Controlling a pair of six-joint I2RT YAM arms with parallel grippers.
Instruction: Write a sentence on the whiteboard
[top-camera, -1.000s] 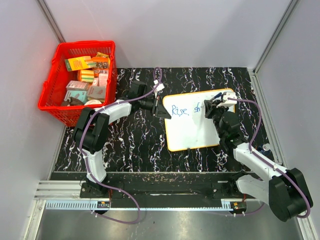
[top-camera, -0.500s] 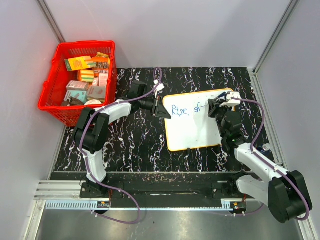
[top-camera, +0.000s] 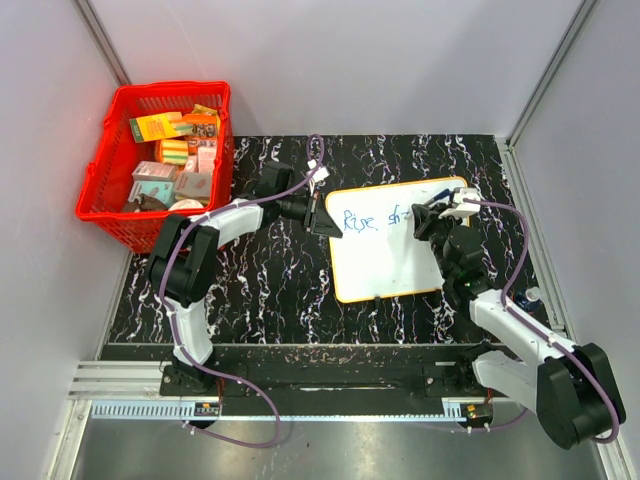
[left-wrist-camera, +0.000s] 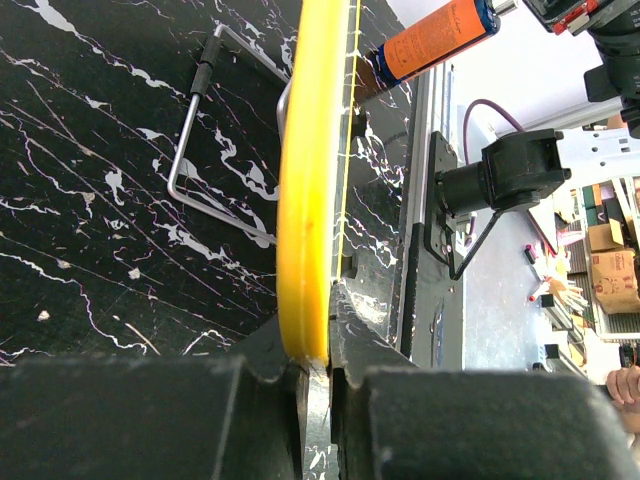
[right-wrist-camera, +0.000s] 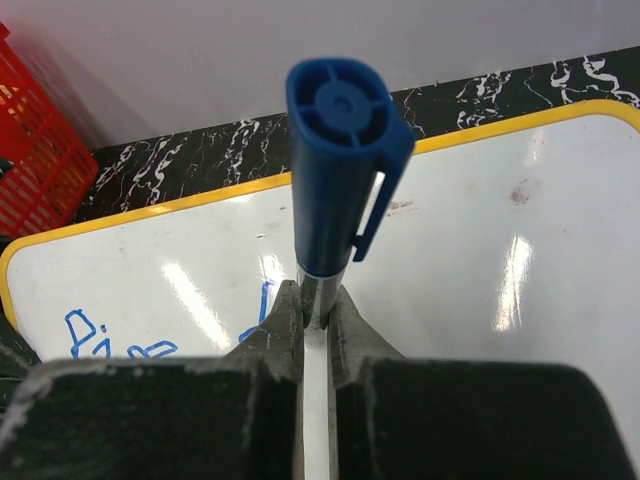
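The whiteboard, white with a yellow rim, stands propped up at a slant on the black marbled table. Blue writing, the sentence, reads "Rise. sh" along its upper part. My left gripper is shut on the board's left edge, and the left wrist view shows the yellow rim clamped in the left gripper. My right gripper hovers over the board's upper right, shut on a blue-capped marker. In the right wrist view the right gripper pinches the barrel above the whiteboard, right of the blue strokes.
A red basket full of small boxes stands at the back left. A bent metal wire lies by the board's underside. An orange cylinder with a blue end shows beyond the board. Grey walls close in the table.
My right gripper has shifted a little to the right with the marker, and the second word has grown slightly. The left gripper and the board have not moved.
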